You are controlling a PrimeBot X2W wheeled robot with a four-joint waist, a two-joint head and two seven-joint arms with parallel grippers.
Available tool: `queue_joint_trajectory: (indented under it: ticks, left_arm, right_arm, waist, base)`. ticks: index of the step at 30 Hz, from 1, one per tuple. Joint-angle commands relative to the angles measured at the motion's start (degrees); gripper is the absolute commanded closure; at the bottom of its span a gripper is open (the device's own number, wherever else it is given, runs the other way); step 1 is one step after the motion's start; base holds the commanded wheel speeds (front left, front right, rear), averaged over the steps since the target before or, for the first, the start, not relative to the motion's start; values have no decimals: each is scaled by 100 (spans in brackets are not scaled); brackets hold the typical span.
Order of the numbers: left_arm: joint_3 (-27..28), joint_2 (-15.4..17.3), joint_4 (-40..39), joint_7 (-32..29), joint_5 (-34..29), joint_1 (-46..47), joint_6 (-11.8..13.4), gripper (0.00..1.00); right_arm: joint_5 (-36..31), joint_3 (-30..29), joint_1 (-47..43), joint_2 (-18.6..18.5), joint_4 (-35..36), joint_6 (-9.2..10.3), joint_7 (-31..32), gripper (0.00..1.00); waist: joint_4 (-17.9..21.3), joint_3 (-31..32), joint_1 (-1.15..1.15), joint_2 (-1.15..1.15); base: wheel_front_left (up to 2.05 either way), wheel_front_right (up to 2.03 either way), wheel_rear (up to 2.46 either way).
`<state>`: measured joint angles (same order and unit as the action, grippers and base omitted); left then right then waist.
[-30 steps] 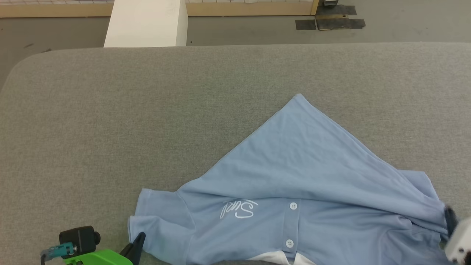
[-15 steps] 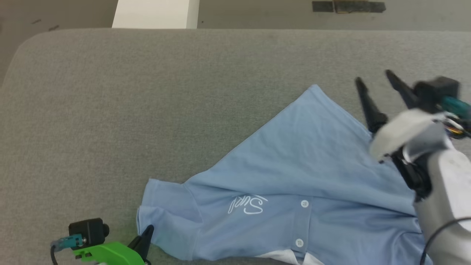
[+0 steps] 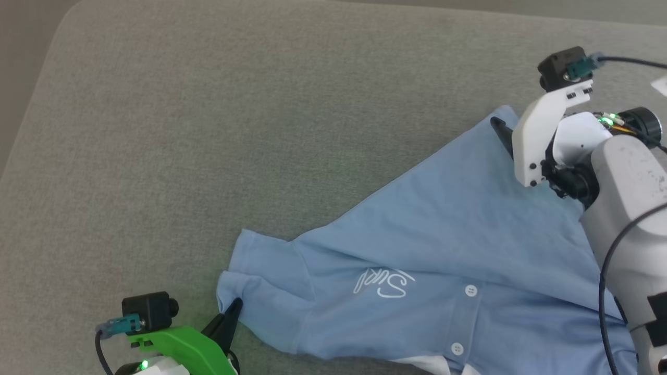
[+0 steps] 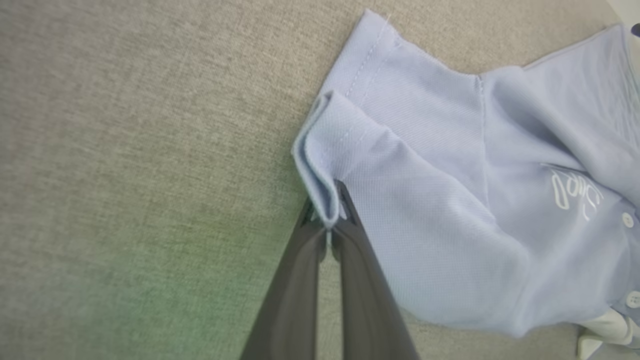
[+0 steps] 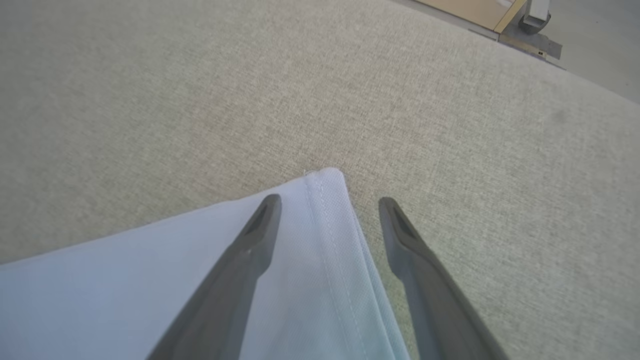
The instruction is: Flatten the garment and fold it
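The garment (image 3: 443, 224), a light blue polo shirt, lies crumpled on the grey table, with white lettering (image 3: 385, 284) and a button (image 3: 470, 290) facing up and a strip of white collar (image 3: 417, 364) at the bottom edge. My left gripper (image 3: 232, 312) is shut on the folded hem of a sleeve; in the left wrist view the gripper (image 4: 327, 220) pinches that fold of the garment (image 4: 450, 200). My right gripper (image 5: 330, 202) is open, its fingers either side of the garment's far pointed corner (image 5: 325, 180). One dark finger (image 3: 499, 129) shows beside the white wrist mount.
The grey fabric-covered table (image 3: 208, 130) has a rounded corner at the upper left (image 3: 68, 15), with floor beyond it. Past the table's far edge, the right wrist view shows a wooden board (image 5: 480, 10) and a caster (image 5: 537, 12).
The camera has tilted down and shifted. My right arm swung from the lower right up to the garment's far corner, with its jaws open. The left gripper kept its hold on the sleeve.
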<state>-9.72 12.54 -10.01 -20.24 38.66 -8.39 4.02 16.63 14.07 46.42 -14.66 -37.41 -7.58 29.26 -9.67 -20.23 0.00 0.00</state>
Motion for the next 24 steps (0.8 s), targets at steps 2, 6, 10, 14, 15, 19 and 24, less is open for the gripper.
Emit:
queue_joint_trajectory:
  ticks: [2,6,10,14,15,19,24]
  left_arm:
    - [-18,-37,70,42,20,112,-43,100]
    - [-51,-63,152,84,29,151,-69,100]
    - [-59,-65,203,110,30,141,-66,100]
    - [-60,-37,207,95,28,113,-50,100]
    - [-61,-23,199,91,21,105,-48,100]
    - [-28,27,140,127,-6,34,-23,100]
    - [102,81,26,317,-84,-90,54,100]
  right_arm:
    - [-79,44,222,-33,-170,9,240,0]
    - [-152,170,385,-50,-494,9,930,0]
    - [-142,333,360,-81,-546,9,1432,100]
    - [-103,345,211,-164,-275,9,1112,100]
    - [-105,294,132,-192,-171,9,886,100]
    - [-47,105,-326,-221,250,9,2,100]
    - [116,-155,-1196,-295,978,9,-886,100]
  waist:
    - [-219,-213,0,0]
    - [-281,-251,0,0]
    - [-279,-203,0,0]
    - [-217,-66,0,0]
    - [-193,-10,0,0]
    - [-58,223,0,0]
    - [229,571,0,0]
  base:
    - [0,0,0]
    - [0,0,0]
    - [0,0,0]
    - [0,0,0]
    - [0,0,0]
    - [0,0,0]
    - [0,0,0]
